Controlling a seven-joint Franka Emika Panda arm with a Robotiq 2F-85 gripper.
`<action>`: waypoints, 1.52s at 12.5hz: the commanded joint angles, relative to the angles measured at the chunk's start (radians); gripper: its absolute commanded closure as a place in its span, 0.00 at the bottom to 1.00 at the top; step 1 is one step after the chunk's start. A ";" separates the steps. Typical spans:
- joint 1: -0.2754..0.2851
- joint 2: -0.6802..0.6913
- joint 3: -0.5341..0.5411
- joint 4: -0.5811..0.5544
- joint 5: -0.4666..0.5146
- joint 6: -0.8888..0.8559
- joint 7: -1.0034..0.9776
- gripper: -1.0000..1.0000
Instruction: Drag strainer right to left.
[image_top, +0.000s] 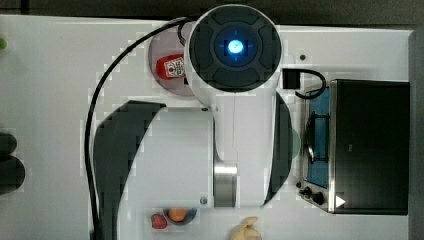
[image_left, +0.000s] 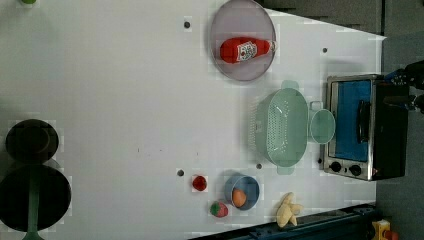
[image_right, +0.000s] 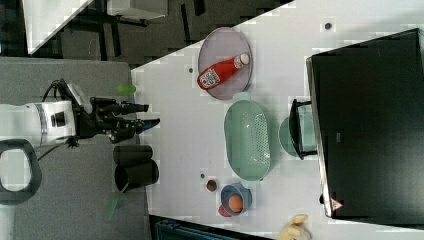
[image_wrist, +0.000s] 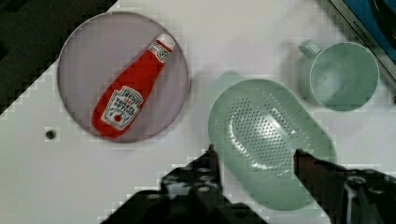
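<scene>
Your gripper (image_wrist: 254, 156) hangs spread wide above the strainer (image_wrist: 268, 140), gripping nothing. That pale mint plastic oval, dotted with rows of small holes, sits between the round cup (image_wrist: 343, 74) and the glossy ketchup bottle (image_wrist: 133, 91) on its plate (image_wrist: 77, 49).

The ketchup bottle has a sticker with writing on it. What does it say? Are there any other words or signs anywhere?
Ketchup bottle on the plate: white label with dark writing, too blurred to read.
Toaster oven: red and white triangle sign at one corner of its dark top; the mark inside is too small to tell.
Toaster oven knobs: no markings can be made out.
Nothing else carries writing.
</scene>
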 joint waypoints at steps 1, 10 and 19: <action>-0.039 -0.490 -0.036 -0.360 -0.015 -0.149 0.045 0.20; -0.038 -0.323 -0.034 -0.486 -0.014 0.076 0.155 0.00; -0.034 0.159 -0.009 -0.612 -0.013 0.724 0.657 0.00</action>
